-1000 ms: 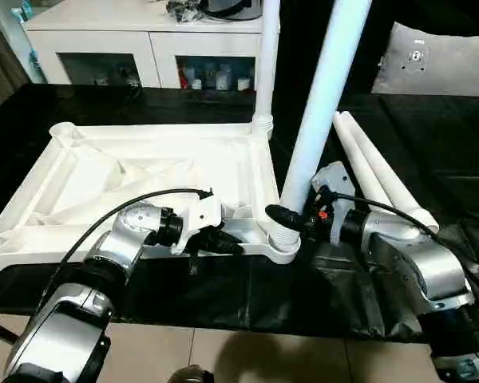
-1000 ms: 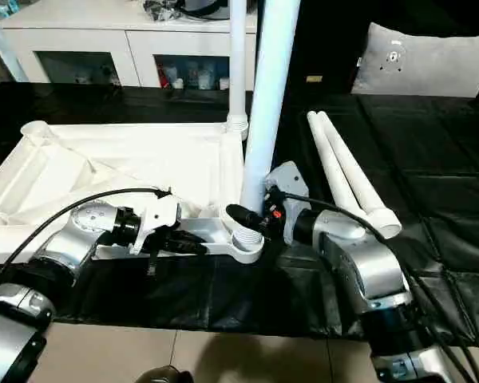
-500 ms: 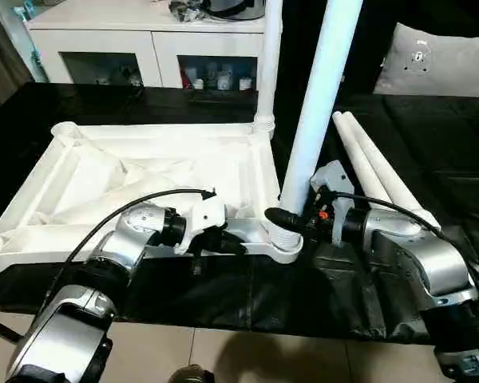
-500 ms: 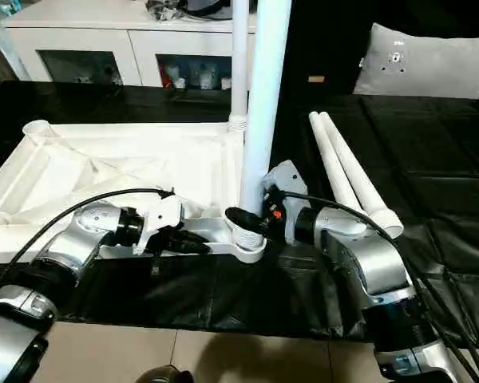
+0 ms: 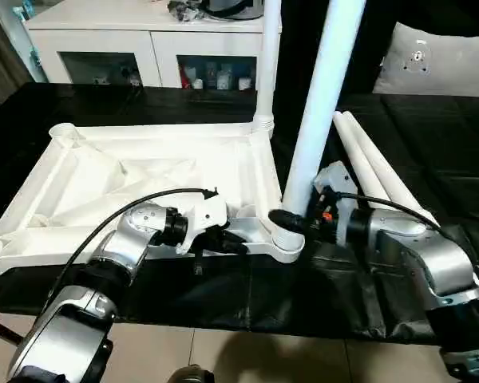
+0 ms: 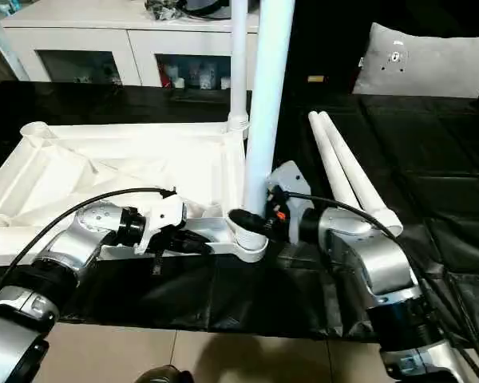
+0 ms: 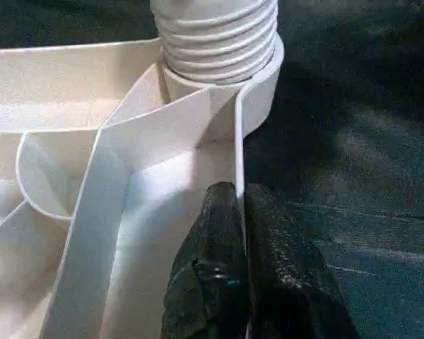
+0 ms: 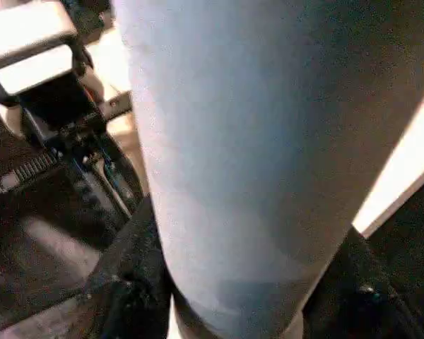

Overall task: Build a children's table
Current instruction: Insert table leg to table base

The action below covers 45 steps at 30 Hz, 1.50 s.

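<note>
Desk (image 5: 431,152): black-covered, carrying all the parts; a white cabinet (image 5: 104,40) with glass doors stands behind it.
Table top (image 5: 144,171): white plastic, lying underside up on the desk's left half, ribs showing, round sockets at the corners; its near rim runs close to the desk edge.
Far leg (image 5: 265,64): already seated upright in the far right corner socket.
Near leg (image 5: 319,104): a long white tapered tube leaning slightly, its ribbed threaded end (image 7: 215,35) sitting in the near right corner socket (image 5: 286,243); several thread ridges are exposed, so it looks not fully home.
Spare legs (image 5: 375,171): two more tubes lying side by side on the desk, right of the top.
Right hand (image 5: 291,222): its black fingers wrap the near leg low down, just above the socket, pinching the tube.
Left hand (image 7: 240,233): fingers pressed together on the thin near rim of the top, close to the socket, steadying it.
Risk, tilt: if the leg goes in at this lean, the threads may cross and jam.
Risk, slip: the tube is smooth and tapered, so the fingers could slide round it instead of turning it.
Risk, shift: the left grip is on a thin rim; if it slides off, the light top could rotate or creep toward the desk edge.
</note>
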{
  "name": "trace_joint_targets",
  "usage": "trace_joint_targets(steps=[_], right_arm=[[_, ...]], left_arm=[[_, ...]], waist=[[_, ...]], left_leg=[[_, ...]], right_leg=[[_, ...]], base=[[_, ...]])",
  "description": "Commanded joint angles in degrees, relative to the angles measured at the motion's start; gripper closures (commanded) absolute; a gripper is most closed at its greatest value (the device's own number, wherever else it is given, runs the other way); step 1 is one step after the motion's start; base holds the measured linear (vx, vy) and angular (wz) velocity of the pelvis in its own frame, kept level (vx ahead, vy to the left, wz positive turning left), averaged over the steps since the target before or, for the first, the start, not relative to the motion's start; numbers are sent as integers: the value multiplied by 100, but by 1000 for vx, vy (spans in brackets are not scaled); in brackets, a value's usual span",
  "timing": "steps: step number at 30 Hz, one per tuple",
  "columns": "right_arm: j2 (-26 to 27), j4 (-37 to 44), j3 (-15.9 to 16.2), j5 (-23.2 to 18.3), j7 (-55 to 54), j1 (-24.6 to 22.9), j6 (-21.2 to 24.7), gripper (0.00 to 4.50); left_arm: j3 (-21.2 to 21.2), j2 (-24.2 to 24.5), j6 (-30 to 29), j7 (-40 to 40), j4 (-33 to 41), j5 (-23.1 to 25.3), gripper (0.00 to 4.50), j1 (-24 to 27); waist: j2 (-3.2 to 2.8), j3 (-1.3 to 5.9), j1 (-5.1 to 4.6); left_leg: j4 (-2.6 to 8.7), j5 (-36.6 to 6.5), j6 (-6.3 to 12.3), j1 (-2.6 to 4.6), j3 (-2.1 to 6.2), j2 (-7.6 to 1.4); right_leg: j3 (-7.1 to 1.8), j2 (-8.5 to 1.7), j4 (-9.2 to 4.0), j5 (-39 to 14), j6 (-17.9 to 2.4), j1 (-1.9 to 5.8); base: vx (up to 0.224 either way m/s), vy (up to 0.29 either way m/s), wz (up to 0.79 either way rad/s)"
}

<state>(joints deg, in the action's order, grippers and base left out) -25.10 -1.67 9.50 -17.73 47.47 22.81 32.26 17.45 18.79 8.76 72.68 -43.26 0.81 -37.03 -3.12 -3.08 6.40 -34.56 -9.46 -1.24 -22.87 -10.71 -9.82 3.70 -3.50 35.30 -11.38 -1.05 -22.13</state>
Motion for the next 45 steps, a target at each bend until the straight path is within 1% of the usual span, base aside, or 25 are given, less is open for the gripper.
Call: trace_joint_targets(steps=[1, 5, 9, 13, 15, 17, 19, 23, 24, 26, 27, 29, 30, 31, 32, 33, 34, 35, 36, 37, 38, 39, 40, 41, 45], right_arm=[[-100, -150, 74, 107, 22, -47, 136, 260], [-130, -101, 85, 49, 96, -56, 205, 260], [-94, -223, 73, 100, 29, -20, 138, 260], [211, -704, -247, -67, -150, 59, -2, 260], [263, -822, -344, -129, -173, 31, -36, 260], [297, -910, -427, -182, -195, -20, -61, 260], [361, -971, -598, -335, -208, -173, -52, 260], [513, -974, -881, -558, -228, -557, -137, 261], [513, -974, -881, -558, -228, -557, -137, 261], [515, -939, -868, -548, -232, -706, -240, 261], [526, -909, -865, -543, -229, -794, -303, 261], [533, -746, -784, -466, -206, -1072, -517, 261], [518, -721, -750, -427, -201, -1099, -557, 261], [488, -679, -685, -351, -191, -1145, -632, 261], [371, -608, -468, -86, -165, -1216, -842, 261], [308, -589, -353, 55, -160, -1237, -931, 261], [126, -618, -30, 446, -124, -1259, -1198, 261], [90, -629, 33, 518, -113, -1261, -1250, 261], [20, -652, 154, 659, -87, -1268, -1357, 261], [-77, -648, 305, 768, 31, -1271, -1408, 261], [-129, -667, 410, 826, 130, -1270, -1435, 261], [-124, -693, 427, 833, 146, -1267, -1445, 261], [-109, -728, 438, 836, 157, -1271, -1466, 261], [-57, -824, 425, 827, 145, -1245, -1503, 261], [58, -1264, 494, 809, 218, -1054, -1720, 261]], left_arm=[[-142, -72, 91, 135, 369, -299, 450, -62], [-191, -120, 164, 1, 335, -289, 450, -107], [-150, -129, 95, 74, 378, -288, 450, -104], [-43, -105, 49, 143, 434, -196, 450, -24], [-37, -104, 44, 136, 423, -183, 450, -13], [-43, -107, 43, 130, 390, -184, 450, -9], [-73, -125, 34, 101, 328, -200, 450, -10], [-149, -175, 26, -17, 201, -228, 450, -25], [-149, -175, 26, -17, 201, -228, 450, -25], [-161, -182, 17, -40, 176, -226, 450, -29], [-166, -186, 15, -55, 158, -222, 450, -32], [-181, -180, 0, -70, 152, -225, 450, -12], [-181, -178, 0, -71, 152, -223, 450, -9], [-181, -176, -1, -72, 154, -220, 450, -4], [-180, -168, -5, -70, 167, -216, 450, 13], [-179, -163, -5, -69, 174, -214, 450, 22], [-181, -157, -13, -71, 199, -211, 450, 47], [-182, -155, -18, -72, 210, -213, 450, 56], [-184, -152, -29, -72, 236, -216, 450, 74], [-183, -155, -32, -77, 246, -210, 450, 89], [-180, -158, -28, -85, 248, -199, 450, 105], [-178, -158, -24, -89, 248, -194, 450, 111], [-175, -159, -20, -95, 256, -188, 450, 126], [-173, -155, -25, -95, 279, -187, 450, 145], [-157, -99, -55, -34, 435, -206, 450, 227]], waist=[[75, 430, -5], [76, 427, 2], [81, 425, 4], [57, 426, -11], [40, 429, -11], [43, 431, -14], [14, 430, -8], [-5, 438, 13], [2, 440, 11], [-14, 430, 7], [-9, 424, 8], [-43, 423, 29], [-20, 422, 20], [-18, 419, 23], [-25, 421, 24], [-31, 421, 22], [-26, 404, 11], [-24, 395, 2], [-21, 359, -23], [5, 354, -30], [-11, 338, -37], [5, 328, -46], [-12, 319, -56], [13, 328, -68], [-14, 323, -115]], left_leg=[[390, -1065, 131, 187, 164, -399], [386, -1058, 145, 186, 163, -396], [390, -1078, 132, 189, 163, -396], [386, -1164, 104, 192, 162, -393], [394, -1160, 85, 191, 173, -403], [394, -1138, 94, 189, 166, -398], [395, -1180, 85, 189, 167, -401], [402, -1238, 79, 194, 175, -407], [406, -1241, 79, 192, 174, -406], [413, -1316, 63, 195, 178, -402], [417, -1359, 56, 203, 173, -405], [418, -1411, 41, 202, 182, -402], [430, -1442, 46, 202, 185, -403], [431, -1456, 55, 198, 183, -400], [433, -1466, 53, 198, 190, -404], [431, -1458, 50, 197, 189, -396], [444, -1511, 31, 192, 195, -395], [447, -1585, 12, 197, 197, -394], [452, -1860, -25, 231, 200, -380], [455, -1912, -44, 237, 208, -386], [469, -2007, -61, 255, 215, -384], [478, -2072, -65, 262, 219, -388], [488, -2242, -98, 303, 231, -392], [498, -2297, -120, 312, 237, -394], [527, -2427, -155, 307, 256, -395]], right_leg=[[-300, -582, -395, -848, -1175, 205], [-298, -582, -400, -898, -1166, 207], [-300, -582, -403, -938, -1155, 202], [-296, -587, -420, -1035, -1183, 186], [-293, -582, -408, -975, -1196, 199], [-292, -575, -399, -843, -1215, 200], [-295, -589, -408, -844, -1223, 200], [-289, -587, -409, -821, -1224, 206], [-286, -584, -410, -814, -1223, 206], [-282, -585, -423, -915, -1213, 199], [-285, -587, -439, -983, -1194, 191], [-293, -601, -456, -1100, -1138, 193], [-288, -590, -460, -1130, -1118, 195], [-288, -592, -469, -1165, -1101, 194], [-289, -601, -469, -1234, -1071, 193], [-287, -595, -471, -1254, -1053, 193], [-287, -594, -487, -1389, -999, 194], [-287, -603, -501, -1517, -977, 187], [-295, -611, -559, -2076, -886, 171], [-298, -614, -569, -2195, -865, 170], [-307, -612, -595, -2398, -816, 160], [-305, -616, -609, -2496, -801, 160], [-307, -609, -629, -2671, -776, 139], [-311, -612, -631, -2668, -783, 144], [-310, -610, -617, -2530, -866, 150]], base=[[0, 0, 0], [0, 0, 0], [0, 0, 0], [0, 0, 0], [0, 0, 0], [0, 0, 0], [0, 0, 0], [0, 0, 0], [0, 0, 0], [0, 0, 0], [0, 0, 0], [0, 0, 0], [0, 0, 0], [0, 0, 0], [0, 0, 0], [0, 0, 0], [0, 0, 0], [0, 0, 0], [0, 0, 0], [0, 0, 0], [0, 0, 0], [0, 0, 0], [0, 0, 0], [0, 0, 0], [0, 0, 0]])
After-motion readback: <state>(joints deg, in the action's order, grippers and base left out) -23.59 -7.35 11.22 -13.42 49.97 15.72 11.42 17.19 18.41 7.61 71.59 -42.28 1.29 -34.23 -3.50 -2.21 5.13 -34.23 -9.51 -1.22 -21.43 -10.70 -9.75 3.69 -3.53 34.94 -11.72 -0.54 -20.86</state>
